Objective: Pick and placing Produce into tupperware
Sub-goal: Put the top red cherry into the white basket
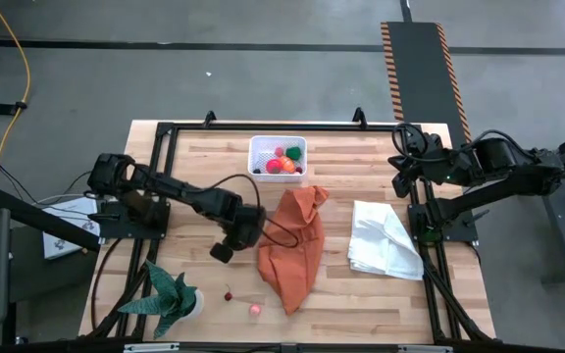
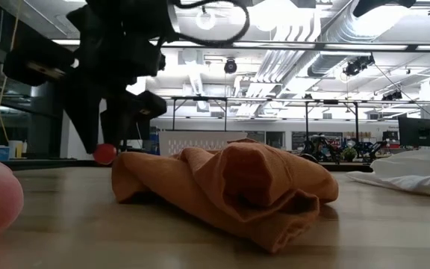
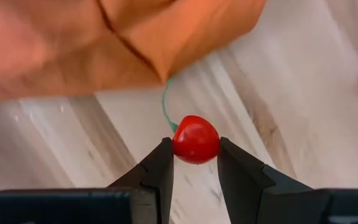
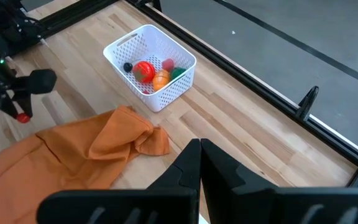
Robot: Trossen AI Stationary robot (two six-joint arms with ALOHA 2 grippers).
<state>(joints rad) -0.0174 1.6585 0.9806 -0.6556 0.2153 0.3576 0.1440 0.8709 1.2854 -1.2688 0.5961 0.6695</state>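
Note:
A small red cherry-like piece of produce [image 3: 196,139] with a green stem [image 3: 165,106] sits between the fingers of my left gripper [image 3: 196,148], just left of the crumpled orange cloth [image 1: 297,245]. The low view shows this red piece [image 2: 104,153] a little above the tabletop. The tupperware [image 1: 278,157], a white tub, stands at the far middle and holds several pieces of produce [image 4: 146,70]. A dark cherry [image 1: 229,294] and a pink piece [image 1: 255,310] lie on the table near the front edge. My right gripper [image 4: 199,154] is shut on nothing, raised over the table's right side. My left gripper pinches the red piece by its two rounded sides [image 3: 178,144] between its two fingertips [image 3: 161,163]. The fingers come from above, pointing steeply down. The piece is lifted clear of the table, and its green stem sticks out away from the fingers.
A white cloth [image 1: 385,240] lies at the right. A green spiky potted plant [image 1: 170,299] stands at the near left corner. A black frame [image 1: 165,132] borders the tabletop. Bare wood lies between the orange cloth and the tub.

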